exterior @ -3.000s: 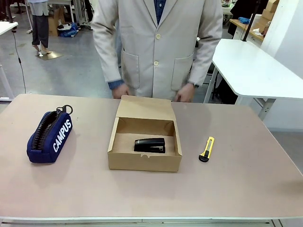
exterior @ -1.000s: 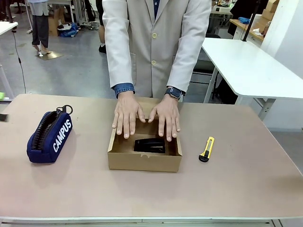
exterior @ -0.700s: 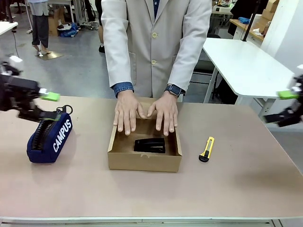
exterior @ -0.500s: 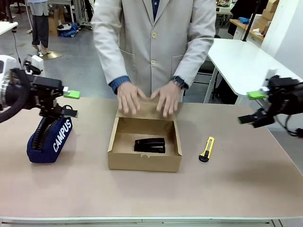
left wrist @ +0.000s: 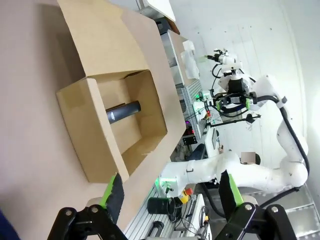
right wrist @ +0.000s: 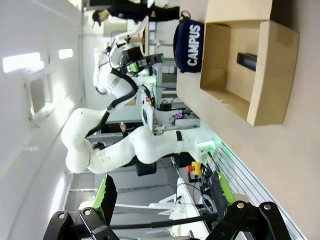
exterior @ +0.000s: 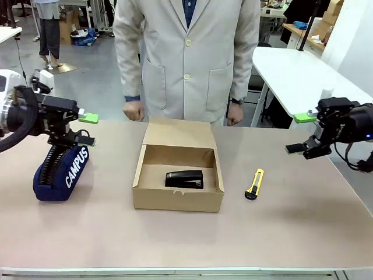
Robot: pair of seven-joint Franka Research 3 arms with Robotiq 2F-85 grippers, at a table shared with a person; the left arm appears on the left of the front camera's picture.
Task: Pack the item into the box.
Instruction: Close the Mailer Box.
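The left gripper (exterior: 87, 129) stands spread near the pouch (exterior: 61, 169), the item (exterior: 184, 179) lies flat inside the open box (exterior: 178, 201), probably stiff, glossy and slippery, best pinched across its long sides, and the right gripper (exterior: 298, 133) is spread too.

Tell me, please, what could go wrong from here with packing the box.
1. The left hand hangs open close to the CAMPUS pouch; a low sweep toward the box could snag it.
2. The utility knife lies between the right hand and the box, so a low approach might knock it.
3. The flap stands open with the item loose inside; nudging the box could shift it.
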